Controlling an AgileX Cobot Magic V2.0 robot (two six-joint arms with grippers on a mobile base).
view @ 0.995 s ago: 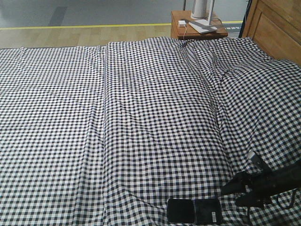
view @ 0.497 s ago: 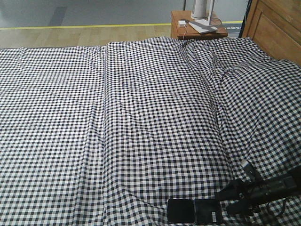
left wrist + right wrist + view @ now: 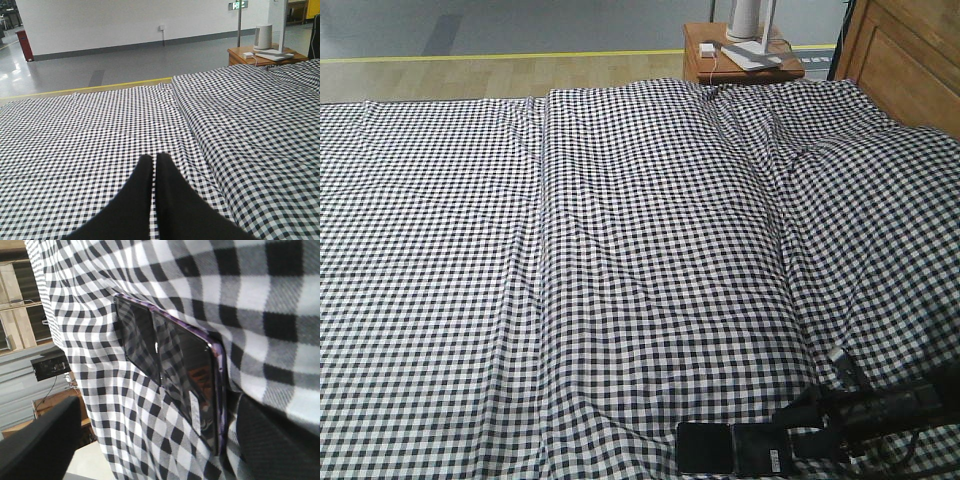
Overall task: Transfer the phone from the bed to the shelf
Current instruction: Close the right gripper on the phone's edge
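The phone (image 3: pixel 733 448) lies flat on the checked bed (image 3: pixel 620 250), close to its near edge, as a glossy black slab with a crease across the middle. My right gripper (image 3: pixel 792 436) is open and low over the cloth, with its fingers on either side of the phone's right end. Up close in the right wrist view, the phone (image 3: pixel 170 370) shows a purple edge and a white sticker. Its near end lies between the spread fingers of the right gripper (image 3: pixel 155 450). My left gripper (image 3: pixel 152 160) is shut and empty above the bed (image 3: pixel 100 125). Pale wood boards (image 3: pixel 12 315), seemingly the shelf, show beyond the bed's edge.
A brown wooden headboard (image 3: pixel 910 60) stands at the far right. Beside it, a small reddish-brown side table (image 3: pixel 740 65) carries a white appliance and a charger. Past the far side of the bed lie wooden floor and a yellow line. A ridge of cloth runs down the bed's right side.
My right gripper has come down and to the left, from beside the phone to around its right end. The phone and the left arm have not moved.
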